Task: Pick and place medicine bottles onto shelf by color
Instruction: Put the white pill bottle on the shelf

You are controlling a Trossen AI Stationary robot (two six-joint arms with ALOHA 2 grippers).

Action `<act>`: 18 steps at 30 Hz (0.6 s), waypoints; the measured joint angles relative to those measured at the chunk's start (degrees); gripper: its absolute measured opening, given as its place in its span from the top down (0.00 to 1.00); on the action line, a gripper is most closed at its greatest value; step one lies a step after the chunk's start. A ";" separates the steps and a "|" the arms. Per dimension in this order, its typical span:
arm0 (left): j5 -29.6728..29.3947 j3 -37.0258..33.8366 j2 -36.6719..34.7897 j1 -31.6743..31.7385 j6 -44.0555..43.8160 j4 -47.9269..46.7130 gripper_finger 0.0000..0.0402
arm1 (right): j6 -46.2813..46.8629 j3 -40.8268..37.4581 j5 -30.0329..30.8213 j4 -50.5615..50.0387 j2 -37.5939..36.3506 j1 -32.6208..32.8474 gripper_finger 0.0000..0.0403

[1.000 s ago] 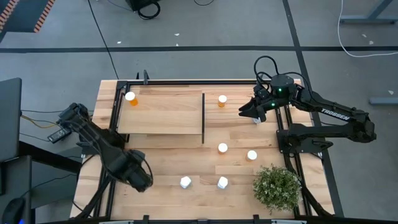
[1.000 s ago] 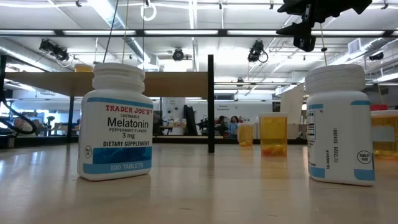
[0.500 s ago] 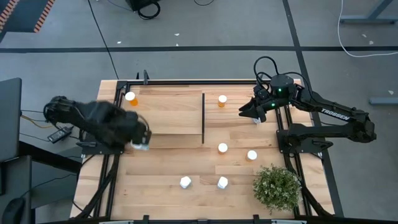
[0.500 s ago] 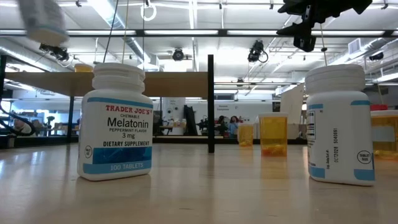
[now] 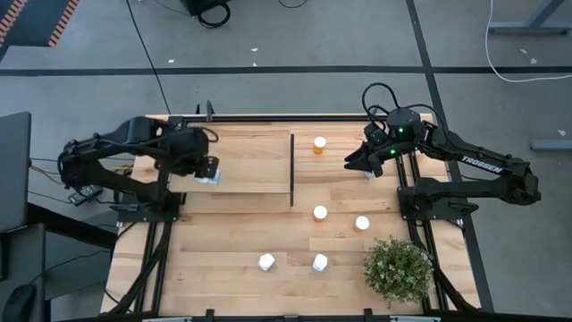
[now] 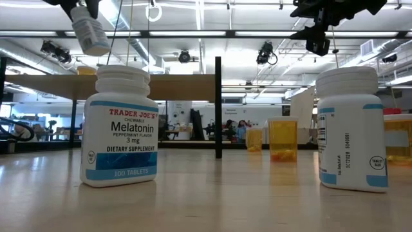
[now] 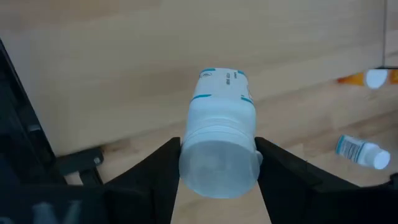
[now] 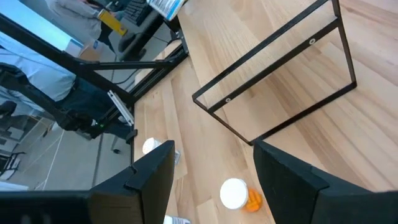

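Note:
My left gripper (image 5: 207, 170) is shut on a white medicine bottle (image 7: 219, 112), held in the air over the left part of the shelf (image 5: 246, 156). The shelf is a raised light-wood panel with a black divider (image 5: 292, 170). In the low view the bottle (image 6: 90, 31) hangs high at the left. An orange bottle (image 5: 319, 144) stands right of the divider. Two white-capped bottles (image 5: 319, 213) (image 5: 362, 223) and two white ones (image 5: 266, 261) (image 5: 319, 262) stand on the table. My right gripper (image 5: 355, 161) waits open at the far right, with nothing between its fingers. My left gripper pinches the white bottle's cap end (image 7: 217, 168) between its two fingers (image 7: 165, 171), one on each side. The fingers come from above, pointing steeply down. The bottle hangs below them, slightly tilted, base lowest, clear of the shelf.
A bushy green plant (image 5: 398, 270) stands at the table's near right corner. Black frame rails (image 5: 166, 179) run along the table's left and right sides. Close to the low camera stand a Melatonin bottle (image 6: 120, 125) and another white bottle (image 6: 351, 129).
My left gripper has swung from the table's near left corner toward the far edge and upward, turning as it went, carrying the white bottle with it. The bottle now hangs over the shelf's left part.

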 joint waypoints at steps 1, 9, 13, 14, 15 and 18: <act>0.21 0.03 -0.32 0.97 1.31 -0.06 0.53 | -0.03 0.00 0.00 -0.03 0.00 0.00 0.44; -2.46 9.98 -0.78 6.41 12.35 0.01 0.52 | -0.38 0.00 2.84 -0.24 0.00 0.00 0.44; -4.20 15.64 0.17 8.16 17.71 -0.02 0.53 | -0.33 0.00 5.32 -0.24 0.00 0.00 0.44; -4.17 16.27 0.61 8.56 18.71 0.01 0.53 | -0.25 0.00 5.86 -0.22 0.00 0.00 0.44; -4.15 16.42 0.93 8.84 19.62 0.10 0.52 | -0.10 0.00 6.41 -0.22 0.00 0.00 0.44; -4.14 14.24 1.05 10.14 21.42 0.02 0.52 | 0.83 0.00 7.71 -0.20 0.00 0.00 0.44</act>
